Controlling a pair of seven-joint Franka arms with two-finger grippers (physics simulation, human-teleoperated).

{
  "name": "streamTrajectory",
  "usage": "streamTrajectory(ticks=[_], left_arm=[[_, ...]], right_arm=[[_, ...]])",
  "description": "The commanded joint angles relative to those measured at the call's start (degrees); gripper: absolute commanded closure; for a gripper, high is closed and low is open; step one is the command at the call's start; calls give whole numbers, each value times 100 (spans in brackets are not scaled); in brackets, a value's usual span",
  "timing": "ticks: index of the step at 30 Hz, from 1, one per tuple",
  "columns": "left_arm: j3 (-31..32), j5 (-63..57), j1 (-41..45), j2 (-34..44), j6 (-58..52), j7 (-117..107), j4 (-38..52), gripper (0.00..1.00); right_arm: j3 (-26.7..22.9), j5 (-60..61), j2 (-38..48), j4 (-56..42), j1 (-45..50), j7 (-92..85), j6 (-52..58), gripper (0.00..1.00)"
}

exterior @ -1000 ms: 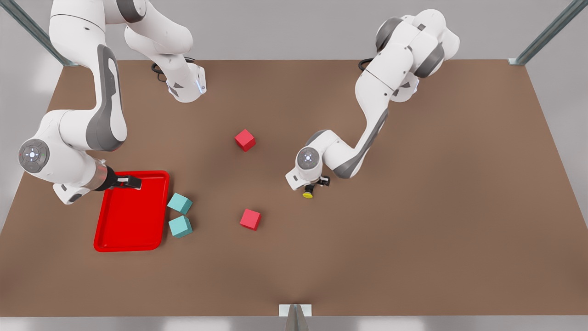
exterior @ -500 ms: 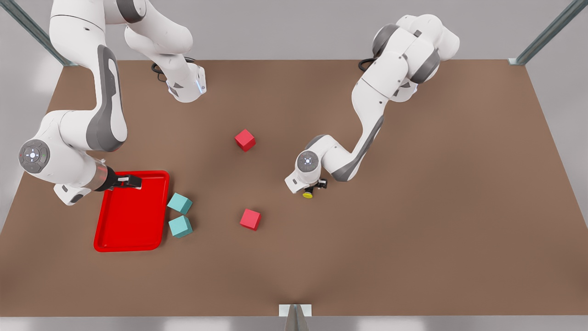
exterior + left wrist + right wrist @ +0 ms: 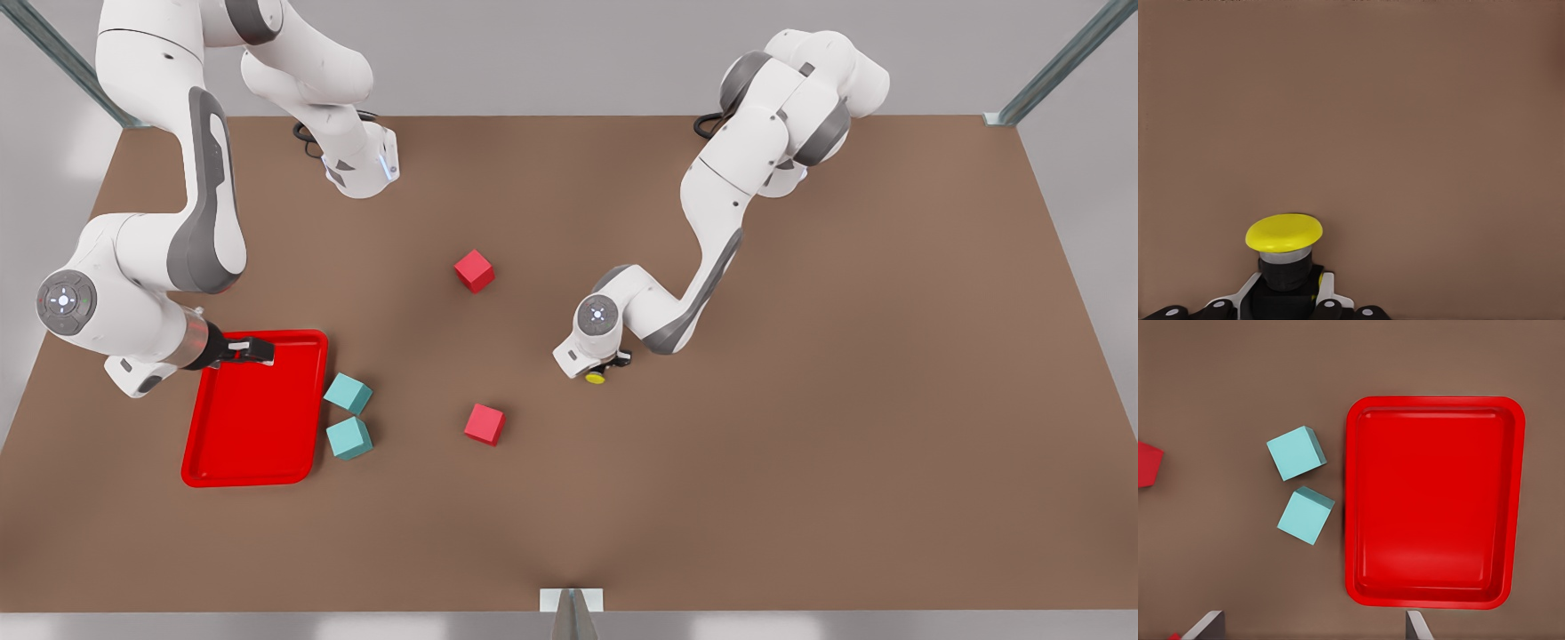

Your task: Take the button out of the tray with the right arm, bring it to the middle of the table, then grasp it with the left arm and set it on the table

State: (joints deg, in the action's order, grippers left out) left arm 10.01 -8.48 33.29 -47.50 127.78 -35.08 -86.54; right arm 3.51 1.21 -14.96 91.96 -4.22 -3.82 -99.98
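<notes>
The tiny yellow-capped, black-based button (image 3: 1284, 248) sits gripped in the left gripper (image 3: 605, 366) jaws, low over the brown worktop (image 3: 800, 400) centre. The right gripper (image 3: 253, 349) hangs spread open at the shallow red tray (image 3: 1435, 503)'s 12 o'clock rim.

no text, label, brand, number or sign can be read anywhere in these views: the tabletop (image 3: 800, 427), the tray (image 3: 1435, 600), the cubes and the arms all carry plain, unmarked surfaces.
</notes>
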Motion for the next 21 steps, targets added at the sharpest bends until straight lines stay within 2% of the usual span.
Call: streamTrajectory(ticks=[1,6,8,10,15,18,21], left_arm=[[1,5,-24,74,-245,-183,32,50],[18,31,-349,435,-912,-174,181,50],[18,93,-559,452,-1493,-428,665,50],[18,101,-894,593,-1546,-903,788,50],[-8,216,-1333,576,-1476,-2415,1166,50],[1,418,-1448,593,-1335,-4137,1491,50],[-17,400,-1474,576,-220,-5649,1447,50]], right_arm=[[0,11,1,-3,0,-92,5,0],[0,2,1,6,9,-92,5,0],[0,2,-7,6,9,-92,5,0],[0,2,-7,6,9,-92,5,0],[0,2,-7,6,9,-92,5,0],[0,2,-7,6,9,-92,14,0],[0,2,-25,6,9,-92,14,0]])
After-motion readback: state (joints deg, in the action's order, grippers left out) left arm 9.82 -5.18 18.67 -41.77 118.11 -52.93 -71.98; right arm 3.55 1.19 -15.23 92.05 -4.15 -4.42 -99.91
